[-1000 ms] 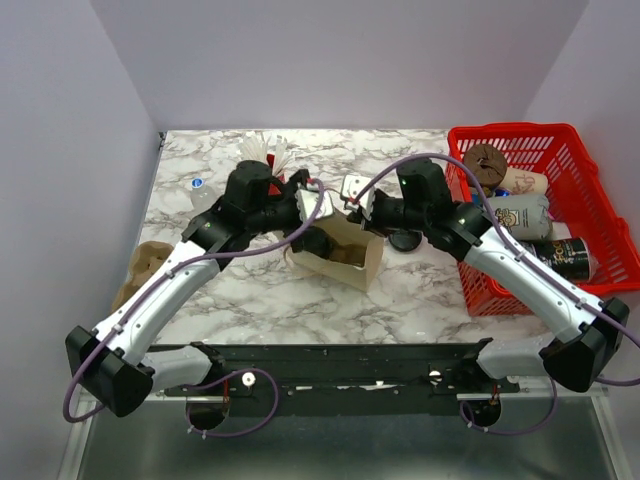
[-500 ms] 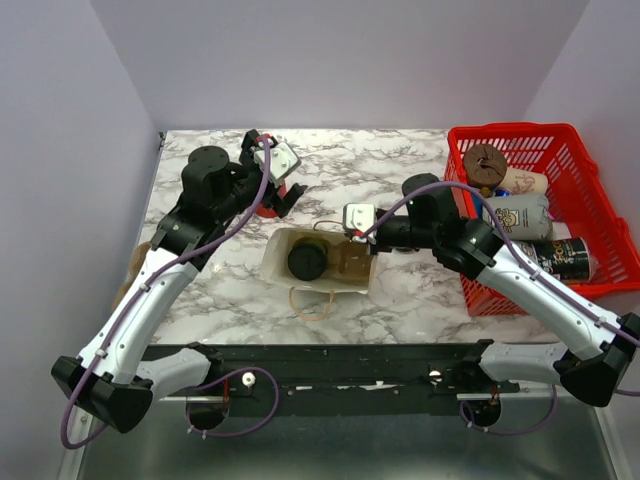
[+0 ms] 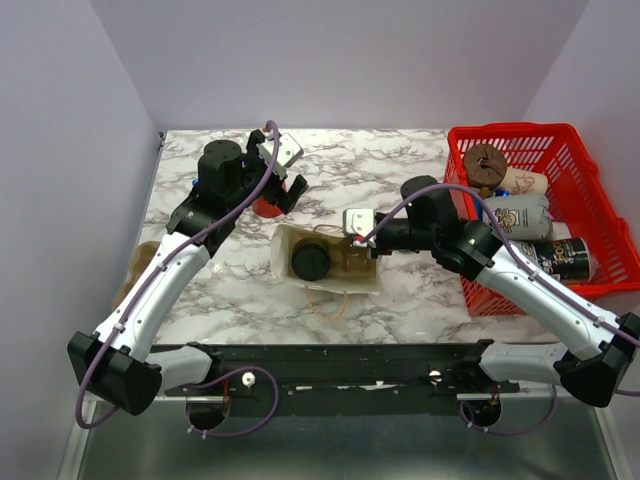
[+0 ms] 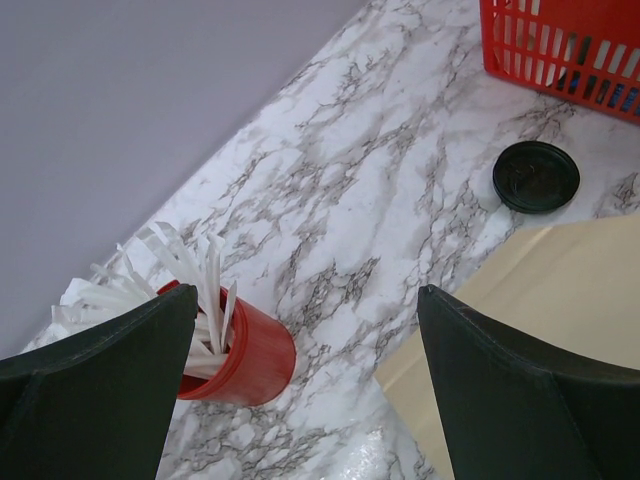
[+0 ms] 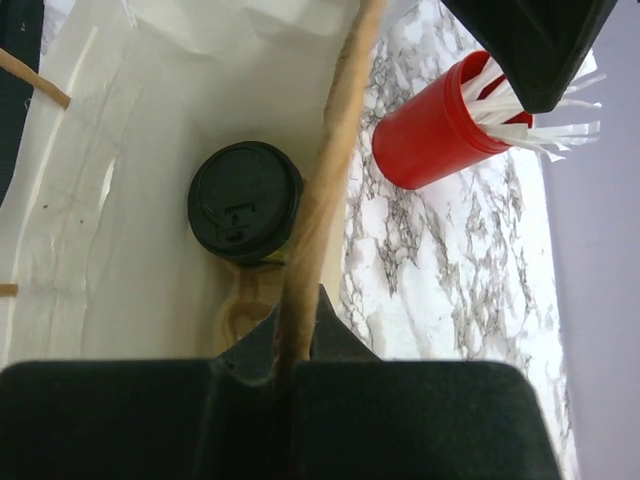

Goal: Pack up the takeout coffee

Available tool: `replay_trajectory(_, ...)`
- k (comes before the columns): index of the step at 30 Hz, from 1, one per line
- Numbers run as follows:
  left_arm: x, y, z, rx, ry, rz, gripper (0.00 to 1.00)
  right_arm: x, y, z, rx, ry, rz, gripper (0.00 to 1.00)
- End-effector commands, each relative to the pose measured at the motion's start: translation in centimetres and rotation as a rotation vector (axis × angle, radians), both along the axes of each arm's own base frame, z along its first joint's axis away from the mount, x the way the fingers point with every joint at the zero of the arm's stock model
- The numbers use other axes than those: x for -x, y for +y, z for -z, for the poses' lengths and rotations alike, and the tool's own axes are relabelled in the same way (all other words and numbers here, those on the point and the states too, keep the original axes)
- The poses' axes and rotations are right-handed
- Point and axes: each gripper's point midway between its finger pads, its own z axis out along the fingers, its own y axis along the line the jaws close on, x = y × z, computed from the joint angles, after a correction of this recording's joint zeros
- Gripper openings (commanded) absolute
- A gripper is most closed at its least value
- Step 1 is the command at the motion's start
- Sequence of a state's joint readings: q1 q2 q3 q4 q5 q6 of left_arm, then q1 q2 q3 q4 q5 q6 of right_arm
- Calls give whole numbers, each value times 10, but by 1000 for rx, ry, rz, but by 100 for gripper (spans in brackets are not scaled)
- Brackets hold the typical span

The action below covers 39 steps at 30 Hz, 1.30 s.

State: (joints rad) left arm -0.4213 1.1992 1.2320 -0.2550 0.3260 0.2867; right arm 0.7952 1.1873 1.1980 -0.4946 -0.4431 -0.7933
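Left pincer (image 4: 308, 300) withdrawn, open; right pincer (image 5: 297, 340) still pinches bag (image 5: 335, 170); coffee (image 5: 244, 200) inside.

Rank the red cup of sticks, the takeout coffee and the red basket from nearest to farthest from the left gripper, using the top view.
1. red cup of sticks: right by the left gripper, back left of the table.
2. takeout coffee: inside the paper bag, mid-table.
3. red basket: far right side.

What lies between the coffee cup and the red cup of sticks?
The wall of the paper bag, whose handle the right gripper pinches, then bare marble. The right wrist view shows it: coffee cup inside the bag, red cup outside.
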Motion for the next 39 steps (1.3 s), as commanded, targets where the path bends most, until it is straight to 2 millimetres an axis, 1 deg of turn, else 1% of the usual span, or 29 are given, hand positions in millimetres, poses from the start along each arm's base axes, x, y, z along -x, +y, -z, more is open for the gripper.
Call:
replay_trajectory(1,-8,-1,-12,39,-2,-6,98,-13,3,-3,-36,74,42,1)
replay_trajectory(4,-10,4,-20,38,-15,-18,98,-33,3,-6,-47,111,84,0)
replay_trajectory(5,-10,5,-23,39,-21,-19,99,-41,4,3,-30,138,97,0)
replay_trajectory(6,-11,7,-24,37,-22,-25,98,-47,5,-4,-41,134,106,0)
replay_trajectory(9,-13,12,-25,26,-10,-47,98,-77,1,2,-27,160,160,0)
replay_trajectory(10,-17,15,-23,20,1,-66,99,-82,1,2,-25,166,170,1)
replay_trajectory(11,-22,22,-31,18,-9,-108,99,-88,-1,2,-21,174,183,1)
replay_trajectory(12,-26,26,-33,19,-3,-134,98,-95,-1,10,-7,196,196,1)
replay_trajectory(13,-30,30,-28,13,25,-157,98,-104,-3,-1,-24,188,213,5)
replay_trajectory(14,-37,39,-38,38,23,-207,98,-106,-4,1,-12,209,222,19)
replay_trajectory(15,-44,50,-39,38,29,-267,99,-108,-5,0,-7,222,229,25)
replay_trajectory(16,-50,56,-31,28,67,-298,98,-114,-4,-8,-25,236,242,31)
replay_trajectory(17,-58,68,-29,33,85,-342,98,-114,-6,-7,-20,266,250,43)
replay_trajectory(18,-63,76,-39,60,90,-379,99,-115,-7,-12,-27,279,252,48)
replay_trajectory(19,-70,81,-28,57,137,-405,98,-116,-6,-10,-25,305,253,51)
replay_trajectory(20,-75,87,-28,64,151,-427,98,-114,-7,-20,-29,312,255,60)
replay_trajectory(21,-80,96,-31,77,158,-453,98,-112,-7,-24,-31,317,254,62)
replay_trajectory(22,-86,100,-23,71,180,-468,98,-110,-8,-27,-36,330,257,64)
replay_trajectory(23,-89,103,-21,66,185,-477,98,-107,-10,-36,-46,328,263,71)
replay_trajectory(27,-107,112,-7,55,223,-493,98,-101,-18,-73,-117,297,294,88)
replay_trajectory(29,-116,107,9,45,272,-466,97,-98,-22,-87,-141,279,311,91)
replay_trajectory(30,-120,105,4,49,268,-456,96,-97,-25,-97,-157,262,319,92)
replay_trajectory(31,-128,103,17,43,303,-450,95,-98,-28,-107,-174,245,338,93)
replay_trajectory(33,-137,96,12,59,298,-421,90,-100,-32,-121,-202,227,365,93)
replay_trajectory(34,-146,94,20,62,310,-419,89,-101,-37,-133,-230,217,392,93)
replay_trajectory(36,-158,91,15,81,297,-422,84,-102,-41,-142,-249,210,417,93)
replay_trajectory(37,-168,90,29,75,323,-427,82,-101,-44,-147,-261,208,429,93)
replay_trajectory(38,-173,89,31,80,334,-430,80,-100,-45,-149,-266,205,437,93)
replay_trajectory(39,-180,88,19,96,314,-435,76,-99,-46,-148,-266,208,441,93)
